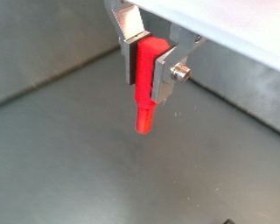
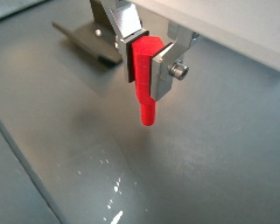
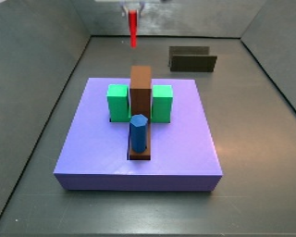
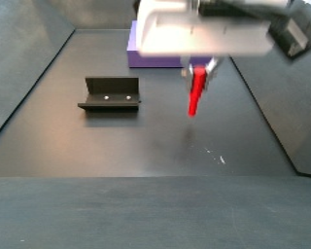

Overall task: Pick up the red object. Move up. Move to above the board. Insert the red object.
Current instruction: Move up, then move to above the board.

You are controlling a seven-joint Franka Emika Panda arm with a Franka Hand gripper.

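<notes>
Though airborne, red object (image 1: 143,87) within end effector (image 1: 150,61).

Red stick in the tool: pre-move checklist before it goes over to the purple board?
1. Grip: thin bright red straight stick clamped between the flat silver fingers of the tool. Ok.
2. Stick attitude: hangs about vertical, tip down, in both wrist views. Ok.
3. Lift: tip is off the grey floor in a side view. Ok.
4. Position: tool sits behind the large flat lavender-purple board, not yet above it. Ok.
5. Obstacle: dark L-shaped fixture stands apart from the stick. Ok.
6. Target hole for the stick: cannot tell.
</notes>
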